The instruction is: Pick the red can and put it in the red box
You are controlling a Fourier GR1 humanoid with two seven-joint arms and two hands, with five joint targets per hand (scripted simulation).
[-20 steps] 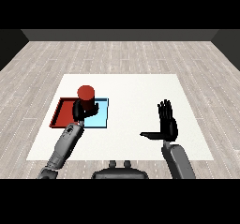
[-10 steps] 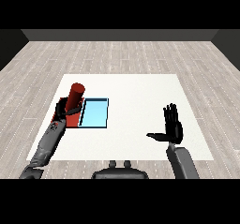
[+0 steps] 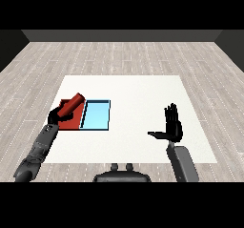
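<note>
Over red tray (image 3: 71, 123), tilted red can (image 3: 73, 103) within curled left hand (image 3: 57, 114) fingers; right hand (image 3: 172, 127) open

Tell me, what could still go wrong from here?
The red can is tilted steeply in the left hand over the red tray. Released like this, it may roll, perhaps over the low rim into the light blue tray alongside. Opening the fingers could also nudge it sideways.
</note>
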